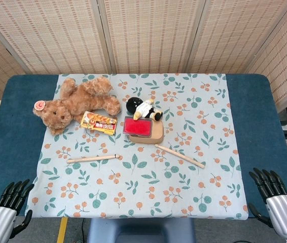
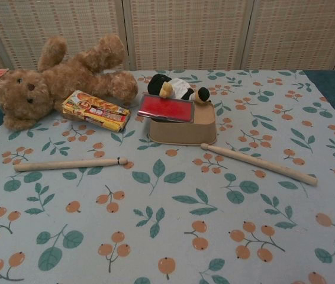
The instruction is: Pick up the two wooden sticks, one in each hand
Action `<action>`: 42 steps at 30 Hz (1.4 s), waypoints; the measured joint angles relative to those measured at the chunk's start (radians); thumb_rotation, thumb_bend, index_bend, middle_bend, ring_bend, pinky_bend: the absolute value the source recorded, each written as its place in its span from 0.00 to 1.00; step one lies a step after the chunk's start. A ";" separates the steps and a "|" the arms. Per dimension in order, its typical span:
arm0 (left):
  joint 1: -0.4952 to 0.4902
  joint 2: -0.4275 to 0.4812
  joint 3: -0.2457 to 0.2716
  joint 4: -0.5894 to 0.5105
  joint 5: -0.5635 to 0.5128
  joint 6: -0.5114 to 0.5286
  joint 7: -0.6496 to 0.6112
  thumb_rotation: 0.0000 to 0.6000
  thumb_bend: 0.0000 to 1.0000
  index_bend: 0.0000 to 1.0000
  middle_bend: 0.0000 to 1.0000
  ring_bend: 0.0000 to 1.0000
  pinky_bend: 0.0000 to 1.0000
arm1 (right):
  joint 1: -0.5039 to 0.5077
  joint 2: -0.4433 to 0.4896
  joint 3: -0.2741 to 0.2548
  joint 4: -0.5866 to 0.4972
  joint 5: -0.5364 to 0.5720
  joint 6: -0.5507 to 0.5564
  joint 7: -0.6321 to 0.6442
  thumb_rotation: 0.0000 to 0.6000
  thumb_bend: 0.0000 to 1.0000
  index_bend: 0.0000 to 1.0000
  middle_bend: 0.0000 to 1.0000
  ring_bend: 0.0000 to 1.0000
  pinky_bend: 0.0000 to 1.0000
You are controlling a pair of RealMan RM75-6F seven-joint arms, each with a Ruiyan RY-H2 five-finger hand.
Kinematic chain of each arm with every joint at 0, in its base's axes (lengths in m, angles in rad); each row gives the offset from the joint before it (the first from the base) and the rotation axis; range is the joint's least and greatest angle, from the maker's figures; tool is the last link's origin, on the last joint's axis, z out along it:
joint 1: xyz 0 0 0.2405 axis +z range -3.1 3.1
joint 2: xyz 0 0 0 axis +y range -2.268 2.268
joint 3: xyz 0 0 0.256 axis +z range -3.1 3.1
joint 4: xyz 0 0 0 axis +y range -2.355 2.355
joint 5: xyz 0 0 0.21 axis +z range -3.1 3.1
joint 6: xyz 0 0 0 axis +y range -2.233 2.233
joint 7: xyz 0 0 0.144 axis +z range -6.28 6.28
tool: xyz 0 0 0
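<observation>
Two pale wooden sticks lie on the floral cloth. The left stick (image 1: 93,158) (image 2: 71,164) lies nearly level, left of centre. The right stick (image 1: 179,155) (image 2: 258,164) slants down to the right, just in front of the tan box. My left hand (image 1: 12,201) hovers at the near left corner of the table, fingers apart, holding nothing. My right hand (image 1: 273,193) hovers at the near right corner, also empty with fingers spread. Both hands are well short of the sticks. The chest view shows neither hand.
A brown teddy bear (image 1: 77,102) lies at the back left with a yellow snack box (image 1: 99,122) beside it. A tan box with a flat red case on it and a black-and-white plush (image 1: 142,108) sit behind the right stick. The blue table (image 1: 11,126) borders the cloth.
</observation>
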 measured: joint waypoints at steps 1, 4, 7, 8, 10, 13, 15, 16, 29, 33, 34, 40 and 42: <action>0.000 -0.002 0.000 0.002 0.000 -0.001 0.003 1.00 0.48 0.00 0.00 0.00 0.02 | 0.000 0.000 0.000 0.001 0.001 -0.001 -0.001 1.00 0.24 0.00 0.02 0.00 0.00; 0.000 -0.013 -0.005 0.008 0.001 -0.002 0.030 1.00 0.49 0.00 0.00 0.00 0.00 | 0.001 -0.002 0.001 0.003 0.004 -0.004 -0.008 1.00 0.24 0.00 0.02 0.00 0.00; -0.008 -0.050 -0.011 0.028 0.022 0.000 0.044 1.00 0.50 0.02 0.04 0.00 0.00 | 0.003 -0.012 0.006 0.006 0.004 -0.004 -0.009 1.00 0.24 0.00 0.02 0.00 0.00; -0.010 -0.059 -0.012 0.032 0.026 0.000 0.042 1.00 0.50 0.04 0.07 0.00 0.00 | 0.004 -0.018 0.009 0.009 0.005 -0.004 -0.013 1.00 0.24 0.00 0.02 0.00 0.00; -0.020 -0.093 -0.022 0.052 0.035 -0.003 0.046 1.00 0.50 0.08 0.13 0.00 0.00 | 0.007 -0.029 0.012 0.012 0.004 -0.008 -0.023 1.00 0.24 0.00 0.02 0.00 0.00; -0.038 -0.141 -0.047 0.078 0.037 -0.018 0.092 1.00 0.49 0.13 0.23 0.02 0.00 | 0.011 -0.052 0.022 0.018 0.007 -0.011 -0.045 1.00 0.24 0.00 0.02 0.00 0.00; -0.053 -0.165 -0.068 0.088 0.028 -0.041 0.140 1.00 0.49 0.13 0.24 0.02 0.00 | 0.015 -0.072 0.031 0.020 0.013 -0.016 -0.062 1.00 0.24 0.00 0.02 0.00 0.00; -0.070 -0.183 -0.085 0.092 0.015 -0.073 0.183 1.00 0.49 0.13 0.24 0.02 0.00 | 0.018 -0.078 0.034 0.021 0.015 -0.020 -0.070 1.00 0.24 0.00 0.02 0.00 0.00; -0.263 -0.335 -0.216 0.090 -0.165 -0.382 0.371 1.00 0.48 0.12 0.20 0.03 0.00 | 0.092 -0.130 0.072 -0.013 0.060 -0.157 -0.238 1.00 0.24 0.00 0.02 0.00 0.00; -0.301 -0.358 -0.240 0.098 -0.227 -0.439 0.393 1.00 0.47 0.13 0.19 0.03 0.00 | 0.111 -0.152 0.074 -0.010 0.064 -0.179 -0.267 1.00 0.24 0.00 0.02 0.00 0.00; -0.313 -0.368 -0.246 0.104 -0.242 -0.454 0.399 1.00 0.47 0.13 0.19 0.03 0.00 | 0.114 -0.156 0.075 -0.008 0.065 -0.182 -0.271 1.00 0.24 0.00 0.02 0.00 0.00; -0.356 -0.420 -0.277 0.143 -0.330 -0.509 0.457 1.00 0.43 0.16 0.19 0.03 0.00 | 0.133 -0.168 0.075 -0.004 0.081 -0.219 -0.291 1.00 0.24 0.00 0.02 0.00 0.00; -0.370 -0.436 -0.287 0.155 -0.352 -0.518 0.484 1.00 0.43 0.18 0.20 0.03 0.00 | 0.141 -0.173 0.077 0.000 0.090 -0.232 -0.299 1.00 0.24 0.00 0.02 0.00 0.00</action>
